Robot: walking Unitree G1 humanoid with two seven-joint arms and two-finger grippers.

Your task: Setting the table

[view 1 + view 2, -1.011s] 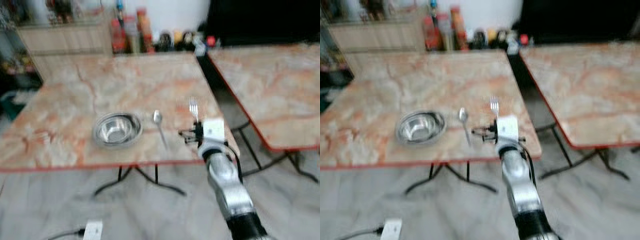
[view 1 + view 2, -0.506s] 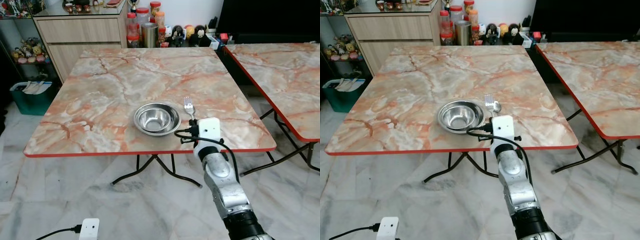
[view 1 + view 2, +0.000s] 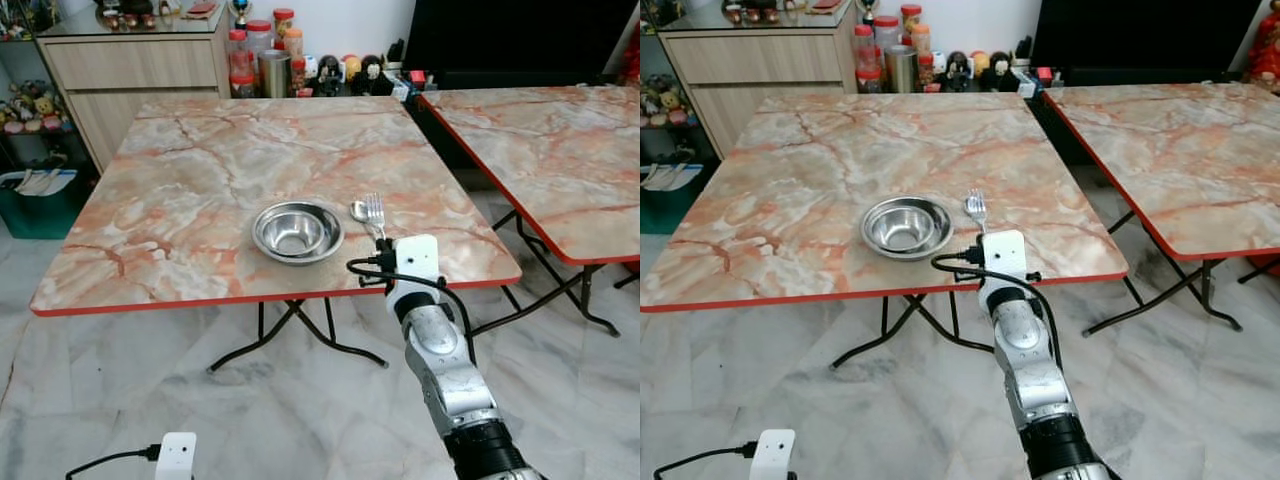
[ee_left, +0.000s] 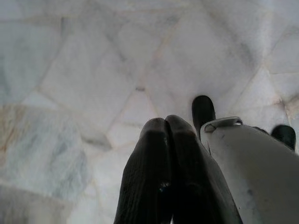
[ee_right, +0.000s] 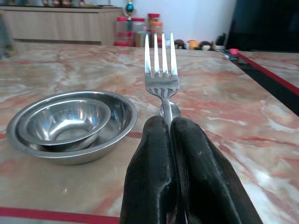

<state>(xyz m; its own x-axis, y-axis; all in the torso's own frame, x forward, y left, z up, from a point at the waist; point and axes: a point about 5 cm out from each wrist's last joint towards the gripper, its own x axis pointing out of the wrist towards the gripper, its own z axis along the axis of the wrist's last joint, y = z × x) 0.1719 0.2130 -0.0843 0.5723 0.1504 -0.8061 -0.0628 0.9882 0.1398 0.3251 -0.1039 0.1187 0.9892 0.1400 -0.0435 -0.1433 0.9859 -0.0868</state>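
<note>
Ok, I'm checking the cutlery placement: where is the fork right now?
The fork is clamped in the right gripper, tines up, above the table's near edge, just right of the steel bowl.

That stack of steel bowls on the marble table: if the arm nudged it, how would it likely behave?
The steel bowls look thin and polished, so probably light and prone to slide on the glossy table. The smaller bowl sits loose inside the larger one and may rattle or shift. Their low, wide shape makes tipping unlikely.
</note>
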